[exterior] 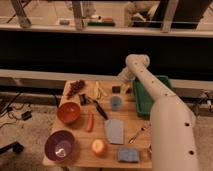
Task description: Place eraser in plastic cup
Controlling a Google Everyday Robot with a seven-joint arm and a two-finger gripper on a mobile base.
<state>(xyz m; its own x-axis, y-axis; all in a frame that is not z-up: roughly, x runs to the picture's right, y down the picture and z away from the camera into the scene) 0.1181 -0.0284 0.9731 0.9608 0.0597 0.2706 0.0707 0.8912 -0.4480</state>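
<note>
The eraser (116, 89), a small black block, lies on the wooden table (80, 156) near its back edge, just behind the light-blue plastic cup (115, 103). The cup stands upright in the middle of the table, and I cannot see inside it. My gripper (123, 86) hangs down from the white arm over the eraser. Whether it touches the eraser I cannot tell.
A green tray (152, 97) lies right of the cup. Grapes (76, 88) and a banana (100, 90) lie at the back left. A black-handled utensil (100, 109), orange bowl (69, 113), purple bowl (60, 145), red pepper (90, 121), apple (98, 146), grey-blue cloth (114, 131) and sponge (128, 155) fill the front. My arm covers the right side.
</note>
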